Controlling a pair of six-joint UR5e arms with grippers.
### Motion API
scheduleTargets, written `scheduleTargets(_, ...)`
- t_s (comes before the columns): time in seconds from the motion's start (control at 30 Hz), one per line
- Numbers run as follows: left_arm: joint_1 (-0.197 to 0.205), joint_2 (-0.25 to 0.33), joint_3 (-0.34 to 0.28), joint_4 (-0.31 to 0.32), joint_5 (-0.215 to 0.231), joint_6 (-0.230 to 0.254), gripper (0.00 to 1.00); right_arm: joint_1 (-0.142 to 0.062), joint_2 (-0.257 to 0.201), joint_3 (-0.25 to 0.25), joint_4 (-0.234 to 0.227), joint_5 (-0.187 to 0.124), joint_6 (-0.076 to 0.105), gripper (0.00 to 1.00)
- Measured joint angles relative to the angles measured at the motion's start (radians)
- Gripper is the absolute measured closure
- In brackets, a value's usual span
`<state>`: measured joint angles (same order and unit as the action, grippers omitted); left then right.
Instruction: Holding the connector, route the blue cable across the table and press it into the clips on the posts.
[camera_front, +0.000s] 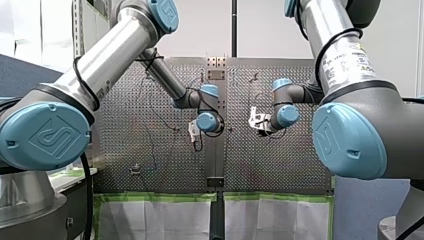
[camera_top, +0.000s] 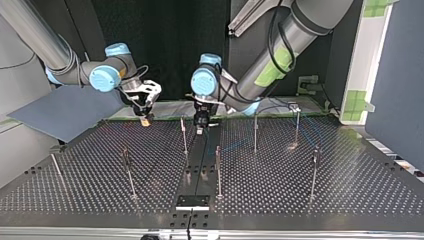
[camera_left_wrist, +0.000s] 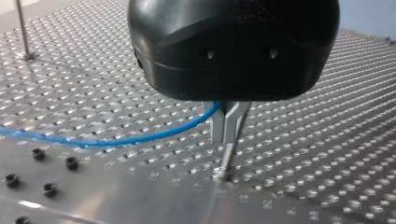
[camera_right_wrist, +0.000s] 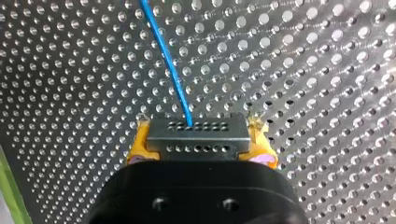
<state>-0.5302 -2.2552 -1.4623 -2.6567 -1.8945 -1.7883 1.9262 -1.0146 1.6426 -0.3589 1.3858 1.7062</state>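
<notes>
Here, connector (camera_right_wrist: 196, 135) clenched between right pincer's (camera_right_wrist: 200, 139) yellow pads (camera_right_wrist: 139, 143), blue cable (camera_right_wrist: 166, 60) pinched in left pincer (camera_left_wrist: 227, 136).

A thin bright-blue cable (camera_right_wrist: 166, 60) crosses the silver perforated metal table (camera_right_wrist: 303, 70), whose surface bears an even grid of small dark round holes; the flat grey metal connector (camera_right_wrist: 197, 135) shows two rows of tiny dark holes; my right gripper (camera_right_wrist: 201, 140) is black with yellow-orange pads (camera_right_wrist: 139, 147); my left gripper (camera_left_wrist: 227, 137) is glossy black with silver-grey fingers (camera_left_wrist: 219, 126); my left arm (camera_front: 110, 55) is brushed silver with light-blue joint caps (camera_front: 45, 135); green tape (camera_front: 155, 196) lines the surface's near edge in the front view.
</notes>
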Motion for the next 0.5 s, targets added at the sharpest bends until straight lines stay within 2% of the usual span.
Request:
scheduleTargets(0.1,-0.010,0.001,-0.012,-0.029,-0.014,0.015,1.00,0.003,0.000,0.000,0.007,-0.005,-0.004,1.00)
scheduleTargets(0.27,-0.022,0.002,-0.049,-0.076,-0.049,0.022,1.00,0.009,0.000,0.000,0.024,-0.008,-0.021,1.00)
scheduleTargets(0.5,-0.027,0.021,-0.062,-0.083,-0.048,0.019,1.00,0.004,-0.002,-0.007,0.032,-0.012,-0.027,1.00)
